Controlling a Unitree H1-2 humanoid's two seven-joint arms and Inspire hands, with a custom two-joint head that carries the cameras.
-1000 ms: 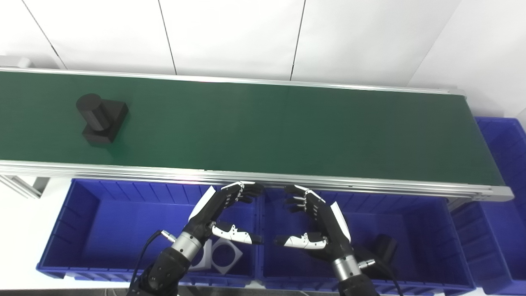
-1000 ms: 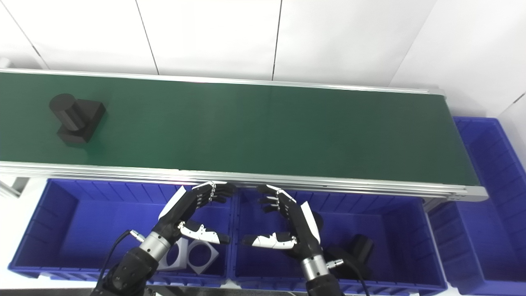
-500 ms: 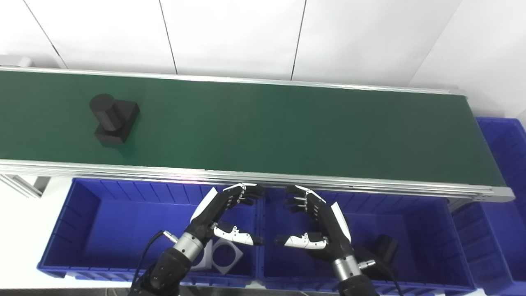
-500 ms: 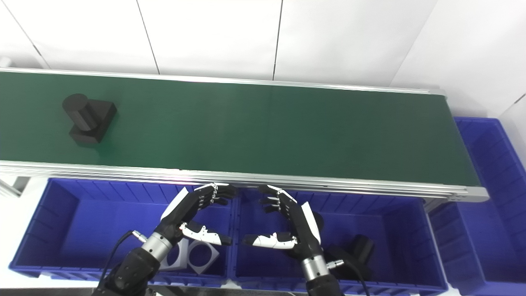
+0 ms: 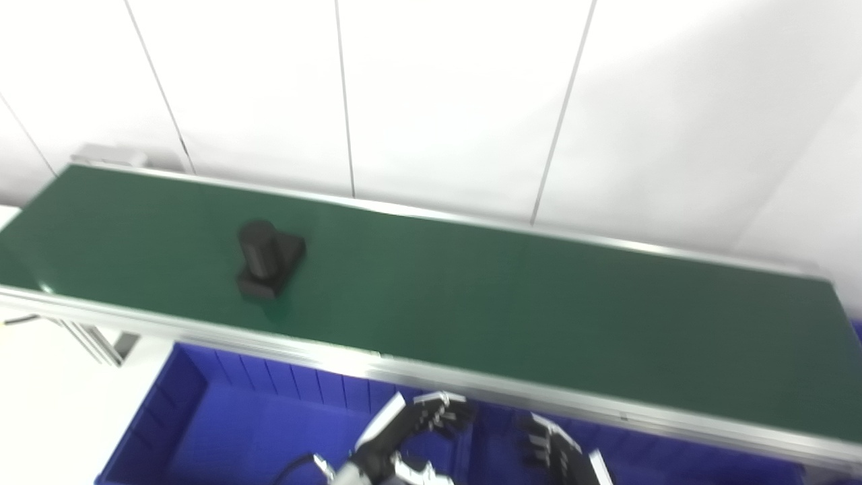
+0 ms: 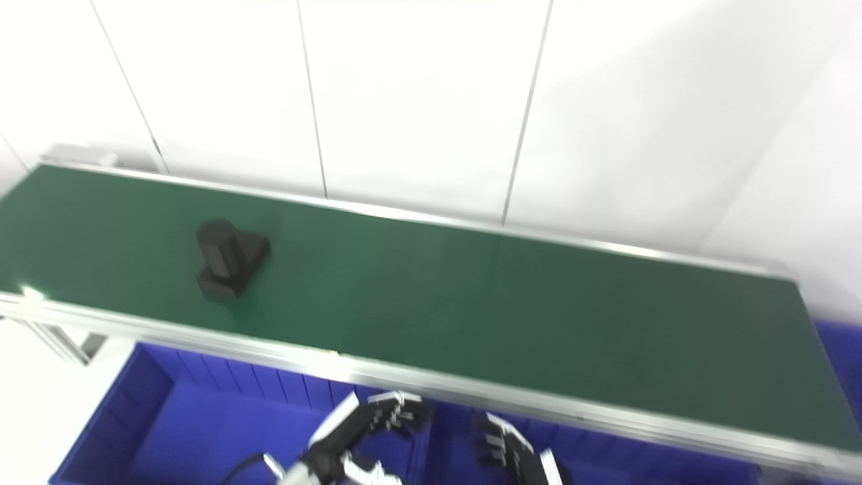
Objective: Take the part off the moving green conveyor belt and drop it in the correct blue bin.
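Low, left hand (image 5: 411, 438); right hand (image 5: 555, 455); fingers curled.

You see a matt green belt (image 5: 512, 296) edged by a shiny metal rail (image 5: 471, 387); the black part (image 5: 268, 259) looks dull, and the blue bin (image 5: 222, 424) looks like smooth ribbed plastic.

A small factory-style test cell or robotics lab — a long green conveyor belt (image 5: 471, 303) with aluminium side rails (image 5: 539, 397) runs left to right on a metal frame. Blue plastic sorting bins (image 5: 222, 417) sit along its near side, and plain white wall panels (image 5: 438, 101) close off the far side — bare, industrial, undecorated.
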